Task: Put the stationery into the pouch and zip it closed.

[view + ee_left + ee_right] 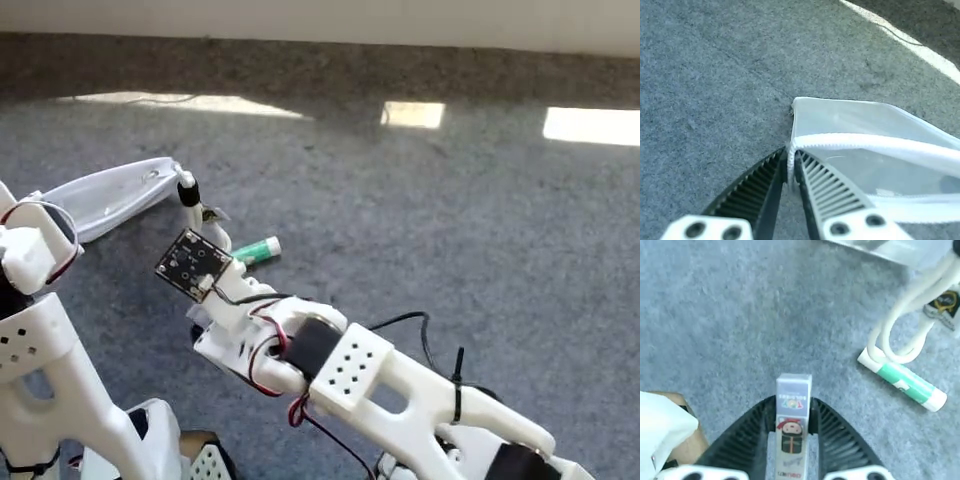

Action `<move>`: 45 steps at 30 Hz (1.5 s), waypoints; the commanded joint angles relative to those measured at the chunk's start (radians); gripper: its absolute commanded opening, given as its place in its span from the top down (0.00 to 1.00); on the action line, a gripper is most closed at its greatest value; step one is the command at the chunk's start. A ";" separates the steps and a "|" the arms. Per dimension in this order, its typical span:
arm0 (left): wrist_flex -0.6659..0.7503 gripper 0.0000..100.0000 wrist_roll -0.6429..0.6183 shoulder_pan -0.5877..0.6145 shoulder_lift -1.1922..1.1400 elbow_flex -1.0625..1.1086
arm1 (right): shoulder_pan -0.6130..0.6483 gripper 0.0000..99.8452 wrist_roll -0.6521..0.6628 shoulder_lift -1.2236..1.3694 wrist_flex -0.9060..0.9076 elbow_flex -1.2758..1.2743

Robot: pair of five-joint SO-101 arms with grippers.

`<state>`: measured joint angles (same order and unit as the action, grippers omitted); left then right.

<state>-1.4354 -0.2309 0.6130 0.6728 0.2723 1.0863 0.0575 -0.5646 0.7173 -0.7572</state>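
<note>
The pouch (865,125) is held by a corner at its zip edge, the fingers of the left gripper (791,159) pressed together on the fabric, apparently so that it is kept anchored while it is filled. A small printed block (794,390), probably an eraser, is pinched between the fingers of the right gripper (793,407) a little short of the pouch, seemingly ready for carrying to the opening. A green-and-white stick (902,384) is left lying on the carpet (715,315) near the pouch, not yet loaded.
</note>
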 commanded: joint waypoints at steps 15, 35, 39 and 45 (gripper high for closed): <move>0.017 0.99 -0.005 -0.015 -0.015 0.008 | -0.071 1.00 -0.275 -0.231 -0.469 -0.099; 0.017 0.99 -0.008 -0.015 -0.015 0.008 | -0.042 1.00 -0.327 -0.217 -1.119 -0.036; 0.017 0.99 -0.008 -0.015 -0.015 0.008 | -0.031 1.00 -0.325 -0.120 -1.130 0.016; 0.017 0.99 -0.006 -0.015 -0.015 0.008 | -0.036 1.00 -0.325 0.120 -1.305 0.093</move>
<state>-1.4354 -0.2309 0.6130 0.6728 0.2785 1.0449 -0.2616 -0.5247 -0.4841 -0.7373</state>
